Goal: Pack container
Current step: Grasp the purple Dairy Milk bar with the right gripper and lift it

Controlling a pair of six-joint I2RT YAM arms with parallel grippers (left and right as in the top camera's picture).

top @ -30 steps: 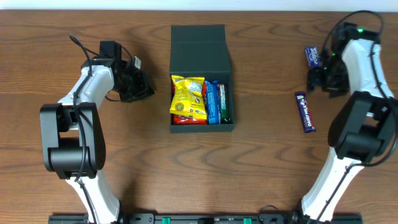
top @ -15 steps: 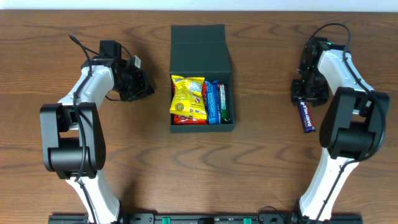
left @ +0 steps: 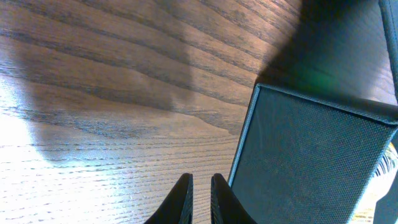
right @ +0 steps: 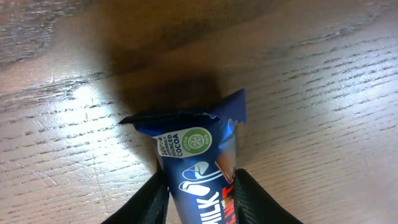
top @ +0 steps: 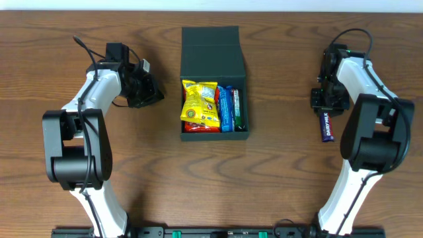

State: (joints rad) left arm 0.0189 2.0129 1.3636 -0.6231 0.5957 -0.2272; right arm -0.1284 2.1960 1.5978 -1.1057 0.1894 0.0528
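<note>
One second back my right claw (right: 200, 202) stood wider, off elsewhere; now it has drawn in against both sides of the chocolate bar (right: 186, 140).

The container (top: 215, 136) sits at the upper centre of the table (top: 277, 185), its lid (top: 211, 53) lying open behind it. Inside, a large packet (top: 199, 104) fills the left part, with bars (top: 227, 109) side by side to its right. The left gripper (top: 157, 94) is just left of the container. Far right, a chocolate bar (top: 326, 127) lies on the table, the right gripper (top: 326, 106) astride its upper end.
</note>
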